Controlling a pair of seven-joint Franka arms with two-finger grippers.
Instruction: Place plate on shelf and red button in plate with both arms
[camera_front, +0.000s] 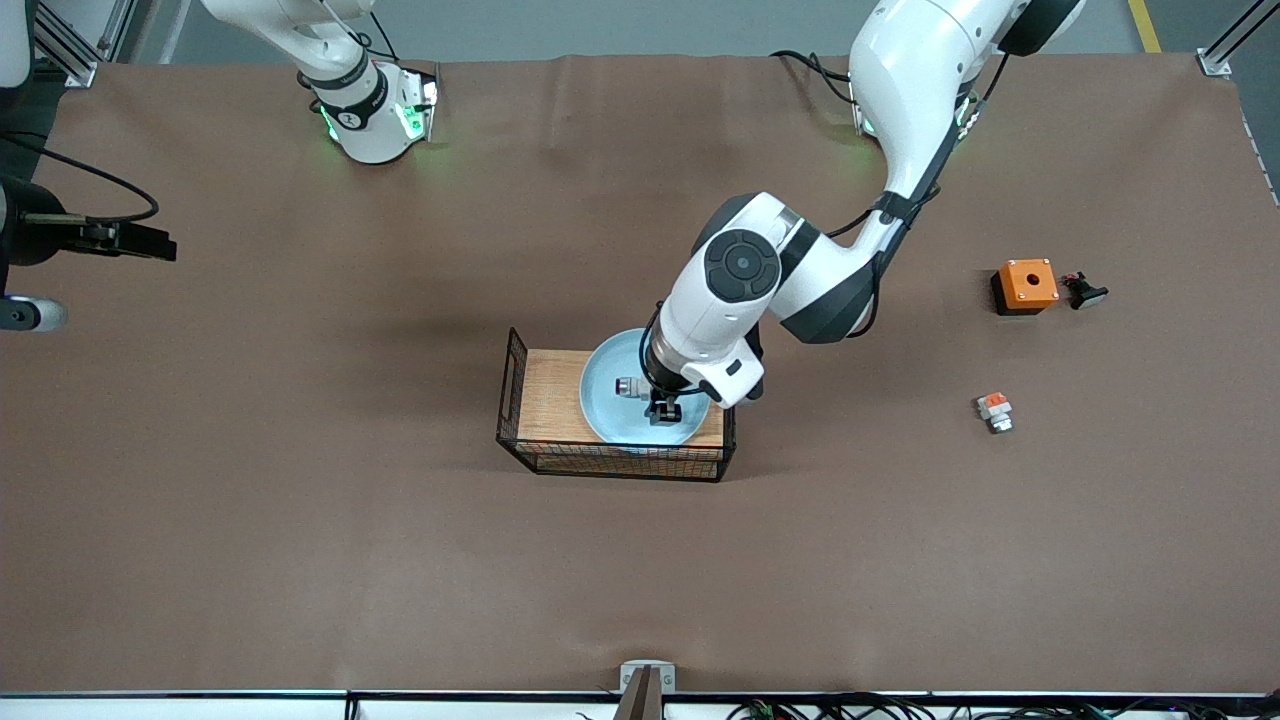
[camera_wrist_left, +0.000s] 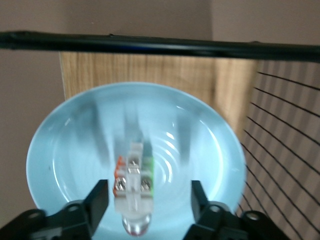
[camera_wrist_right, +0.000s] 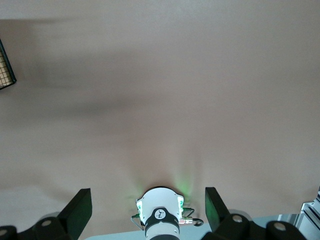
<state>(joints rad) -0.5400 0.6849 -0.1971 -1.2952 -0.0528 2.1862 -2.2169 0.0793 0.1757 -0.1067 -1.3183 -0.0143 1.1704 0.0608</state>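
Left gripper (camera_front: 663, 411) hangs over the plate (camera_front: 606, 395), its fingers (camera_wrist_left: 98, 200) spread wide with the red button (camera_wrist_left: 134, 186) lying between them, untouched by either pad as far as we can see. From the front camera the left arm's wrist covers the plate's half toward 3 o'clock, but we can make out the button beside it. In the left wrist view the button rests on the plate's floor, its long axis running along the gap between the fingers, clear rounded end nearest the camera; its red tip is not visible. The plate sits on the wooden board of a wire basket (camera_front: 520, 440). The left arm reaches down from its base, elbow bent, wrist pointing straight down. Right gripper (camera_wrist_right: 148, 207) waits with fingers spread, up over bare table at its own end, at 9 o'clock from the basket.
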